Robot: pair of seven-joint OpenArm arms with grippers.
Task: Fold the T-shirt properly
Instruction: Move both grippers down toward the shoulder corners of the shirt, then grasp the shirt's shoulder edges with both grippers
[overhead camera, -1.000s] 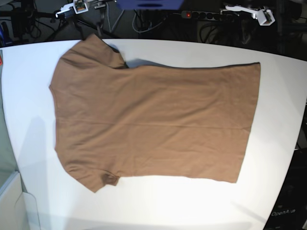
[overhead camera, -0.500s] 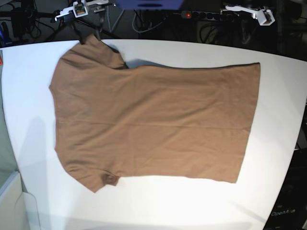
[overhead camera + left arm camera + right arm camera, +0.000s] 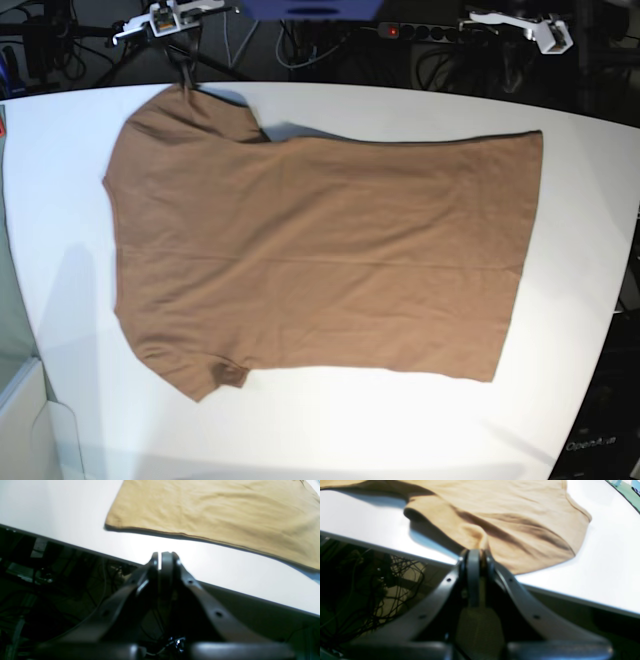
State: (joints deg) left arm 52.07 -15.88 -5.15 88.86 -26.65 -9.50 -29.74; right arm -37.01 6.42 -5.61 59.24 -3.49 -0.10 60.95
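Presently the right gripper [image 3: 477, 551] sits at the table's far edge, jaws pinched on a sleeve of the brown T-shirt [image 3: 320, 255], which lies flat across the white table [image 3: 70, 180]. The left gripper [image 3: 162, 553] hangs beyond that edge, jaws together and empty, near the hem. Cables below the table are blurred.

bare white table [image 3: 330, 420] around T-shirt [image 3: 320, 260], cables [image 3: 300, 40] beyond far edge

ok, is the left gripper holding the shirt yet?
No. In the left wrist view the left gripper is shut on nothing above bare table, apart from the shirt.
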